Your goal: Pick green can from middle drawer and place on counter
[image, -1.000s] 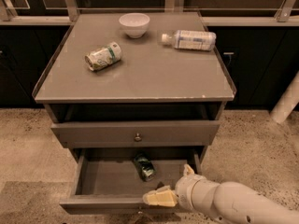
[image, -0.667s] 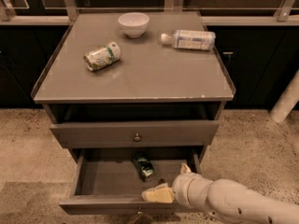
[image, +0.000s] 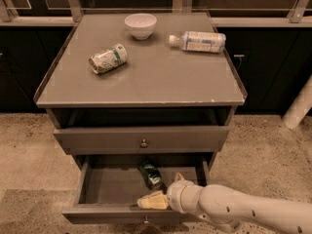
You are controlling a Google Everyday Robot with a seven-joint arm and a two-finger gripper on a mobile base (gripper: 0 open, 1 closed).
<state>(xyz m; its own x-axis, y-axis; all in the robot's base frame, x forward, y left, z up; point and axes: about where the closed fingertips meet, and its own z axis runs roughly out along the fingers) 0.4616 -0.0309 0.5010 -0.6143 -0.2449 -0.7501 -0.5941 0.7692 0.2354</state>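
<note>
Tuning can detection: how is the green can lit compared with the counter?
Camera view: the counter is evenly lit; the green can lies dim in the shadowed middle drawer, faint glints only; the pale gripper stands out at the drawer's front.

Pincer (image: 155, 200) sits inside middle drawer (image: 107, 186); green can (image: 150, 174) lies just behind it, apparently apart; bench (image: 146, 77) above.

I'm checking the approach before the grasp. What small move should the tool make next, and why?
Probably ease the tool deeper toward the green can: it hovers at the front edge of the open middle drawer, while the can lies farther back, not yet held.
</note>
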